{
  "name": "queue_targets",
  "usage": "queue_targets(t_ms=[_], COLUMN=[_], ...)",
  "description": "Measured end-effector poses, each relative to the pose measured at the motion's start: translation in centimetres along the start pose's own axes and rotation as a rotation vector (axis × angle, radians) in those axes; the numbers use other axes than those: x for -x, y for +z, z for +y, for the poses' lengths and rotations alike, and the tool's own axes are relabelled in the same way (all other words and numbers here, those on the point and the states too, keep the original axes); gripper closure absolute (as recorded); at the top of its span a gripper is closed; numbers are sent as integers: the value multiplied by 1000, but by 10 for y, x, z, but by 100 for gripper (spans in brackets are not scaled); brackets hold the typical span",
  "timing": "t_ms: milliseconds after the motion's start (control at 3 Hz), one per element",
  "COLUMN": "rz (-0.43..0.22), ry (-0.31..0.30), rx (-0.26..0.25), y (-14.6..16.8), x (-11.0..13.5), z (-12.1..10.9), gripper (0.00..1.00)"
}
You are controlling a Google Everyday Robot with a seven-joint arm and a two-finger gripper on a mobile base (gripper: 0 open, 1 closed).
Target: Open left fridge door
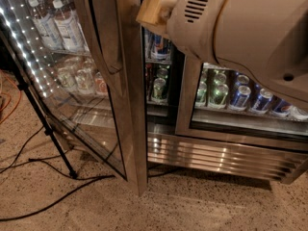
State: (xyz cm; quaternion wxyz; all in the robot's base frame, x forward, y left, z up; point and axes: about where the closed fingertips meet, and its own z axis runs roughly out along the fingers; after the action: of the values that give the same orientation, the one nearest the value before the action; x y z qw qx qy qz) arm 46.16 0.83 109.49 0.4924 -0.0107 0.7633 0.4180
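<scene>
The left fridge door [72, 95] stands swung open toward me, its glass pane seen at a slant and its steel frame edge [131, 109] facing the camera. A dotted white LED strip [23, 47] runs along its left side and its vertical steel handle [105, 42] is on the outer face. Water bottles [62, 23] show through the glass. My cream arm [240, 28] fills the upper right. My gripper [155, 9] shows as a tan end at the top, right beside the door's frame edge. Whether it holds the door is hidden.
The right steel-framed glass door [231, 114] is closed, with green and blue cans [240, 95] behind it. A steel base grille [216, 155] runs below. A black stand leg [45, 124] and black cables [53, 198] lie on the speckled floor at the left.
</scene>
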Motion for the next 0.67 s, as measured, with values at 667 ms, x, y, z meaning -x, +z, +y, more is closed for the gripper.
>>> queue_targets(t_ms=[667], rz=[12], ry=[5], rx=[20], y=[-2], x=[-3], z=[9], gripper=[100])
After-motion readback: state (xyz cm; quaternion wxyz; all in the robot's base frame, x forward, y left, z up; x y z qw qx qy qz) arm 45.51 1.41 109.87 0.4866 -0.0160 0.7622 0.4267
